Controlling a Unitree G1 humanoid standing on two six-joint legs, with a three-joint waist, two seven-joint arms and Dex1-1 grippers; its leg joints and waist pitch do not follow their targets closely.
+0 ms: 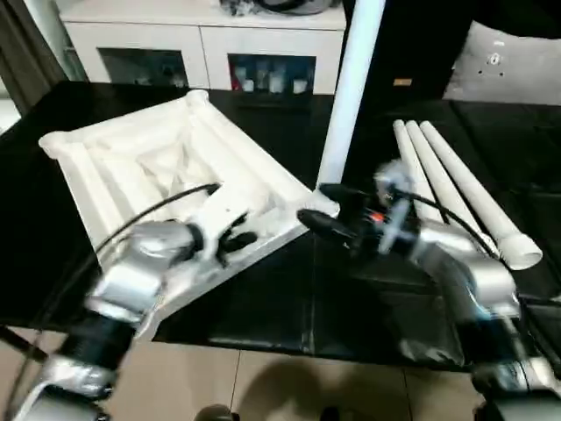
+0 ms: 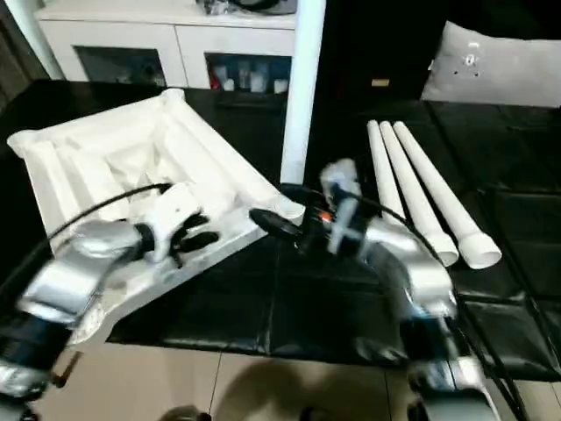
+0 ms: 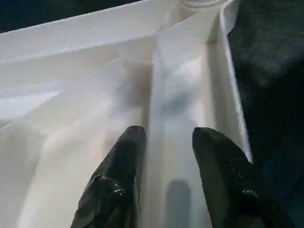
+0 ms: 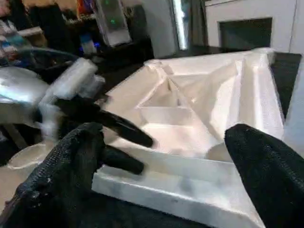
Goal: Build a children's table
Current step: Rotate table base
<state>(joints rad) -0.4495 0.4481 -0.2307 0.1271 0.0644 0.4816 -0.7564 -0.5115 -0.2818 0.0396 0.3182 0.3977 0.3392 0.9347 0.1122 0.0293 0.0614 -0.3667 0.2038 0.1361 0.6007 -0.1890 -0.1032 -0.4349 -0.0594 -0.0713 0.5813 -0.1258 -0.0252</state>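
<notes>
The children's table top (image 1: 149,167) lies upside down on a black table, ribbed underside up. One white leg (image 1: 351,88) stands upright in the corner socket nearest my right arm. Three more legs (image 1: 456,184) lie side by side to the right. My left gripper (image 1: 238,230) is at the top's near rim, its fingers (image 3: 118,180) apart on either side of a white rib. My right gripper (image 1: 317,206) stands wide open just in front of the upright leg's base, facing the top's corner (image 4: 209,152), with nothing held between its fingers (image 4: 66,166).
A white cabinet (image 1: 202,35) with dark glass compartments stands behind the black table (image 1: 289,307). The black table's front edge runs just under my forearms, with tiled floor (image 1: 289,386) below. A pale panel (image 1: 508,61) sits at the back right.
</notes>
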